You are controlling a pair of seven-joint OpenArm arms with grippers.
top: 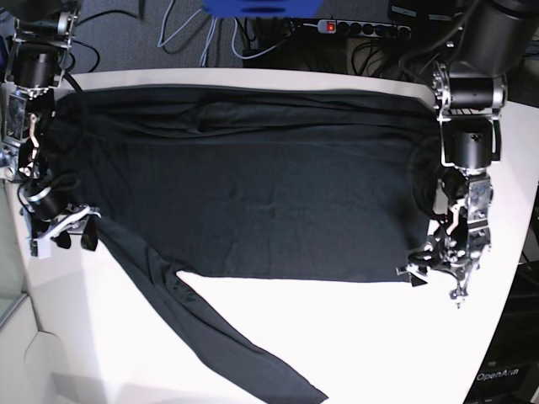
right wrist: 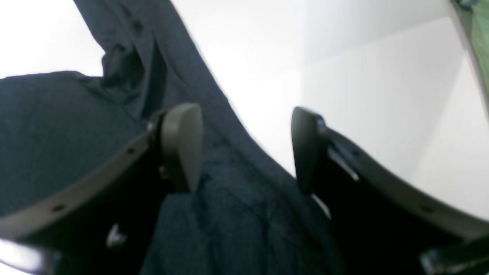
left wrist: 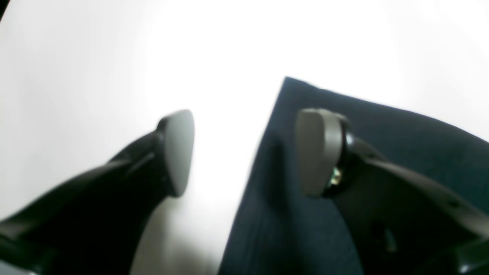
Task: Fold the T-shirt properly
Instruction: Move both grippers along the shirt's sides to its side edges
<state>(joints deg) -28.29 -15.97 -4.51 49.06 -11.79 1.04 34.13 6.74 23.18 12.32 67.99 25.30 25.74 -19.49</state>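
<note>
Nearest the base camera, one sleeve of the T-shirt [top: 244, 202] trails toward 5 o'clock; its body lies spread across the white table [top: 354, 337]. The right gripper [top: 72, 229], at 9 o'clock, and the left gripper [top: 434, 273], at 4 o'clock, both gape, grasping nothing. Soft, limp and light, the cloth should pinch best at hem corners and sleeve edge.

I count one large plain black long-sleeved T-shirt [top: 253, 194] of soft matte knit, the only garment, on one white bench [top: 354, 345]. I have two black arms: one at the left edge, one at the right, each ending in one tool, so two: left tool [top: 434, 273], right tool [top: 72, 236]. Far behind, one black power strip [top: 354, 28].
</note>
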